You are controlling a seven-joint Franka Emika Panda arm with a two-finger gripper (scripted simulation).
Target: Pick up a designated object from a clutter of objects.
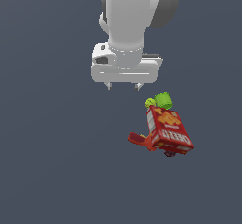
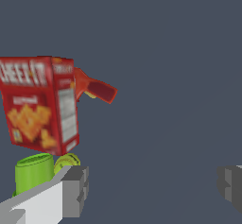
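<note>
The designated object, a small yellow-green lump (image 1: 150, 103) (image 2: 66, 161), lies wedged between a bright green cylinder (image 1: 163, 99) (image 2: 33, 171) and a red printed box (image 1: 168, 129) (image 2: 38, 103). An orange-red flat piece (image 1: 139, 140) (image 2: 97, 89) sticks out from the box's other side. Together they form the clutter. My gripper (image 1: 124, 86) (image 2: 153, 183) hangs open above the floor, toward the exterior view's left of the lump, with nothing between its fingers. One grey fingertip (image 2: 75, 190) partly covers the lump in the wrist view.
A flat dark grey floor (image 1: 52, 161) surrounds the heap on all sides. A small dark item (image 1: 168, 153) peeks from under the box's lower edge.
</note>
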